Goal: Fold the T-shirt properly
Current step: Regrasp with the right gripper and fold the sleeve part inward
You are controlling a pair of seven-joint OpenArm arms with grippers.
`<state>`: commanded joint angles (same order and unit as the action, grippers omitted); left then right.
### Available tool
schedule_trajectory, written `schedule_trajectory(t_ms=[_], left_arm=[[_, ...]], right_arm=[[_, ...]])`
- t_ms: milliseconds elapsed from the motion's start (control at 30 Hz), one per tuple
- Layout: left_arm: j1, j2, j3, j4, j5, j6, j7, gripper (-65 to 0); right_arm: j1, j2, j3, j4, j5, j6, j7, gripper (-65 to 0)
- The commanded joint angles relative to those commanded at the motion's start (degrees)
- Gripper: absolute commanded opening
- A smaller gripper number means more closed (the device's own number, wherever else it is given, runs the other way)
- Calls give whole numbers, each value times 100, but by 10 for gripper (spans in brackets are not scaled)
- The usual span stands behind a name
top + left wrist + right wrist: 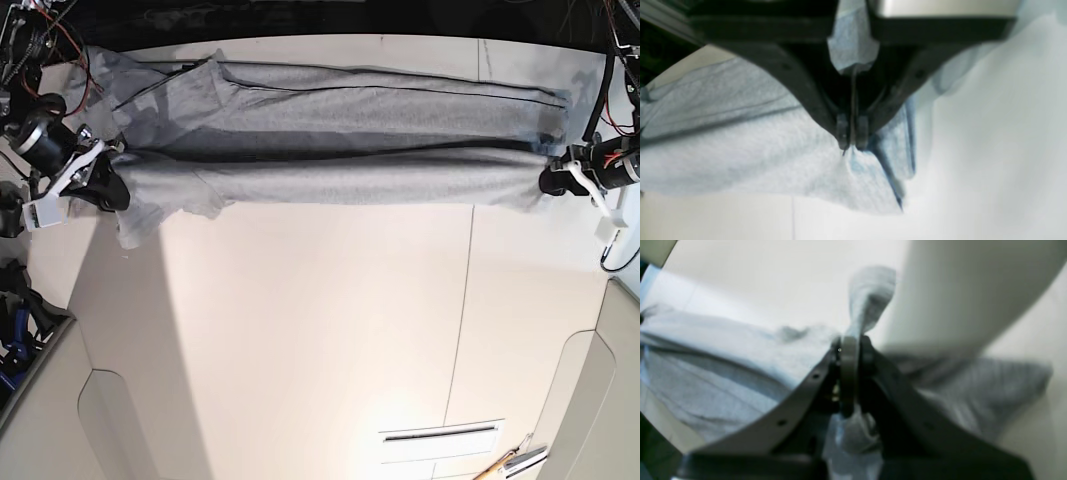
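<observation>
While stretched taut, T-shirt spans between left claw and right claw.

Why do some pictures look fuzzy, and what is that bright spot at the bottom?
Both wrist views are blurred: the left hand and right hand, each shut on the T-shirt, look soft. The base view is sharp, with a white, dark-slotted rectangle on the table near its bottom edge.
</observation>
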<state>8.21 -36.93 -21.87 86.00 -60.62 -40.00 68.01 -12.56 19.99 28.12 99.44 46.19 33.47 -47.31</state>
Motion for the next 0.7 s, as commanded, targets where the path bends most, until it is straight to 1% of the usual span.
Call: schedule_trajectory(t_ms=[100,167,200,300,433,467,500,533,567,600,633,700], left_arm=[[122,-63,0,0,2,0,2,-650],[249,-90,0,0,0,0,-2,-650],[295,-87,0,0,0,0,-2,-636],[343,-87,0,0,0,0,-2,-560],[341,-87,0,0,-26,0,-2,-391],[341,-87,0,0,-44,0,-4,-369],[339,-87,0,0,-120,0,-4,-364],[339,-87,0,0,-251,0,-2,-364],[339,-87,-2,0,-378,0,-2,-364],[339,-87,-2,0,-435,0,0,-364],[339,-87,-15,0,-433,0,0,-364],[341,-85,-138,0,-433,0,4,-364]], right_arm=[[-319,0,85,55,144,0,-55,-650],[-509,-4,87,52,140,0,-52,-650],[-588,-11,87,52,140,0,-50,-650],[-754,-17,85,37,52,-2,-52,-650],[-1034,-17,85,31,-98,-7,-52,-650],[-1082,-17,85,26,-98,-7,-46,-650],[-1084,-17,85,24,-101,-7,-48,-650],[-1080,-17,85,24,-131,-7,-48,-564],[-1080,-17,87,24,-140,-7,-42,-461],[-1080,-15,92,24,-136,-7,-26,-389],[-1080,-15,92,26,-111,-7,-26,-355],[-1064,-15,92,31,0,-7,-26,-355]])
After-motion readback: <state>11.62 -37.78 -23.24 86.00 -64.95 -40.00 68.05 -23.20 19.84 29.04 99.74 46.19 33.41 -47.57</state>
